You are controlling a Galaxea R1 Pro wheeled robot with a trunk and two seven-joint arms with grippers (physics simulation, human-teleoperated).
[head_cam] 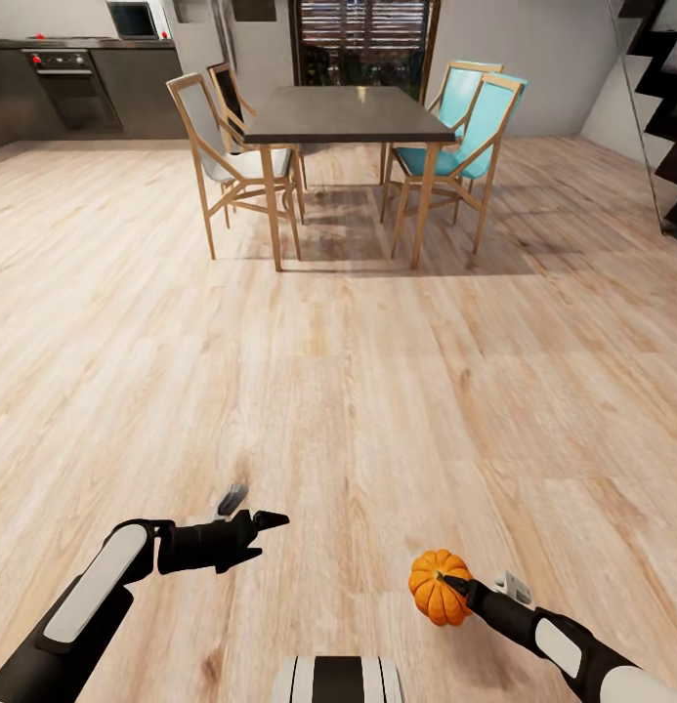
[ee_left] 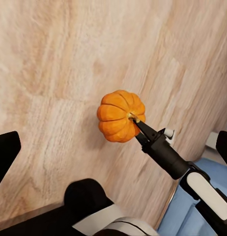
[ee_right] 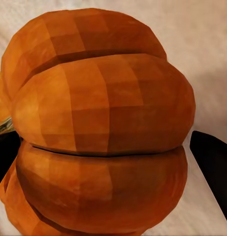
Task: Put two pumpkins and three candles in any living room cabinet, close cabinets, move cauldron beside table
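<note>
The robot stands on a big wood floor [head_cam: 377, 391]. Its right gripper [head_cam: 453, 584] holds a pumpkin [head_cam: 438, 586] up off the floor, low on the robot's right side. The black fingers are closed on the pumpkin, pinching it near its stem. From the left wrist camera, the pumpkin [ee_left: 121, 115] is orange and ribbed, and the right gripper [ee_left: 137, 124] bites it at the stem end. The floor [ee_left: 54, 73] lies well below it. From the right wrist camera, the pumpkin [ee_right: 99, 128] is very close, and a dark finger [ee_right: 212, 157] shows at each side of it.

The left gripper [head_cam: 265, 522] is low on the robot's left side. It holds nothing. Its fingers look apart: in the left wrist camera a black fingertip [ee_left: 5, 152] sits at each edge with open space between them.

Far ahead is a dark dining table [head_cam: 348, 112] with wooden legs. A light grey chair and a black chair are on its left. Two blue chairs [head_cam: 470, 122] are on its right. Behind them is a kitchen with an oven [head_cam: 69, 83]. Dark stairs [head_cam: 665, 88] are at the far right.
</note>
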